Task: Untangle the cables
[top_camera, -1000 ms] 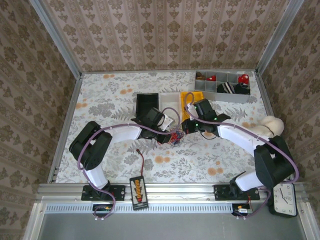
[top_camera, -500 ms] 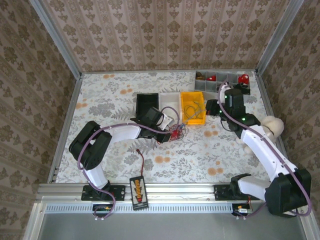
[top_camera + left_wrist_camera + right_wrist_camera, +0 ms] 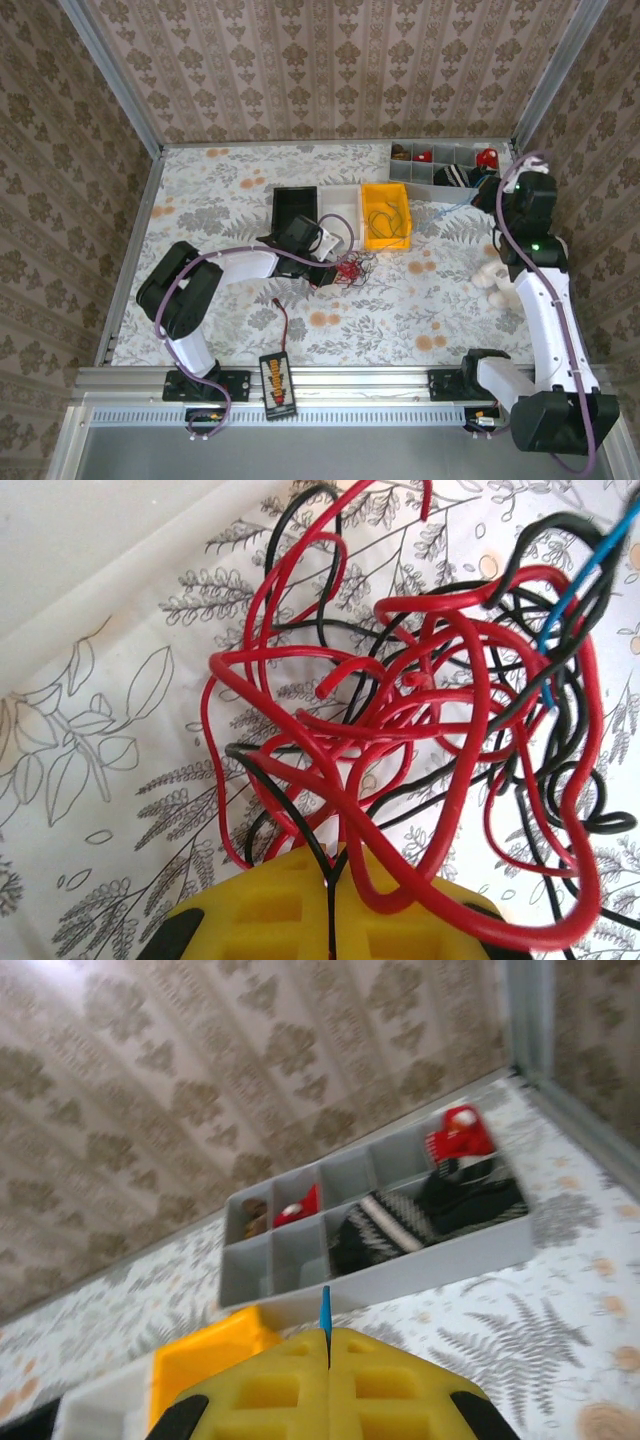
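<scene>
Floral cloth covers the table (image 3: 400,310), with patterned wallpaper rising on three sides. At the near edge, between the two arm bases, an orange-black device (image 3: 277,382) lies across the metal rail.

Further in, near the middle of the table, the cables (image 3: 350,268) sit as one loose knot of red and black loops on the cloth. The left gripper (image 3: 330,272) reaches them from the left. In the left wrist view its yellow pads (image 3: 270,915) are pressed together on the knot's near side, with a black strand and a red loop coming out of the seam.

A blue cable (image 3: 325,1310) leaves the knot and runs off towards the right. In the right wrist view its tip stands up from between the right gripper (image 3: 328,1345), whose yellow pads are closed tight on it. That arm is raised at the right edge of the table, well apart from the knot.

Just beyond the knot stand a black bin (image 3: 296,212), a white bin (image 3: 340,197) and a yellow bin (image 3: 386,242) in a row. Farthest back, at the right rear corner, a grey compartment tray (image 3: 420,1268) holds red, dark and striped items.
</scene>
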Robot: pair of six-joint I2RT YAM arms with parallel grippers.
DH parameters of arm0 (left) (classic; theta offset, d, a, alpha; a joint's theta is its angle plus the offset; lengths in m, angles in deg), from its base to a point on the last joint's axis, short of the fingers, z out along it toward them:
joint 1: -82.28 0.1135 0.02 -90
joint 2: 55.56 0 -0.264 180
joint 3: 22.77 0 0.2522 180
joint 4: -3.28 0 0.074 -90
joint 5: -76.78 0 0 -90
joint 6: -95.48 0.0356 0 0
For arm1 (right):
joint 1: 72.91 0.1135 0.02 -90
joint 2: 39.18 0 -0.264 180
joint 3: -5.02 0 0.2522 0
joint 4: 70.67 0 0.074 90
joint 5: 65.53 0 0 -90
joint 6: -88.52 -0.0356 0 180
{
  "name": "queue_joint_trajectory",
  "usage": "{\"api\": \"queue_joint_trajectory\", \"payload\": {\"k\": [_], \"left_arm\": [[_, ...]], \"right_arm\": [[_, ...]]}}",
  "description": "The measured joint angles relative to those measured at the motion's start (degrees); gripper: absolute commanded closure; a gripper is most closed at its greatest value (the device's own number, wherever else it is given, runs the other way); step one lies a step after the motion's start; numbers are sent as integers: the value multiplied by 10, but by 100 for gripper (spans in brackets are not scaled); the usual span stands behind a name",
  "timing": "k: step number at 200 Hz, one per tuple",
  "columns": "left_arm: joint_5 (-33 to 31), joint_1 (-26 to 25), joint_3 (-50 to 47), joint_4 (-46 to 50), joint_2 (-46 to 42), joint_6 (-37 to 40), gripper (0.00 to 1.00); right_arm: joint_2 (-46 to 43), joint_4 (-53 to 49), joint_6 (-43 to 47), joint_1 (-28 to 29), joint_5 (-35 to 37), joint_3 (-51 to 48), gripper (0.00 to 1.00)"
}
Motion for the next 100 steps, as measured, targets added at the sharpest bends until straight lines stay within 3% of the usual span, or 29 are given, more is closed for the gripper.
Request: {"api": "queue_joint_trajectory", "payload": {"k": [100], "left_arm": [[-12,15,-26,2,-17,2,100]], "right_arm": [[-8,-13,10,-64,-34,53,100]]}}
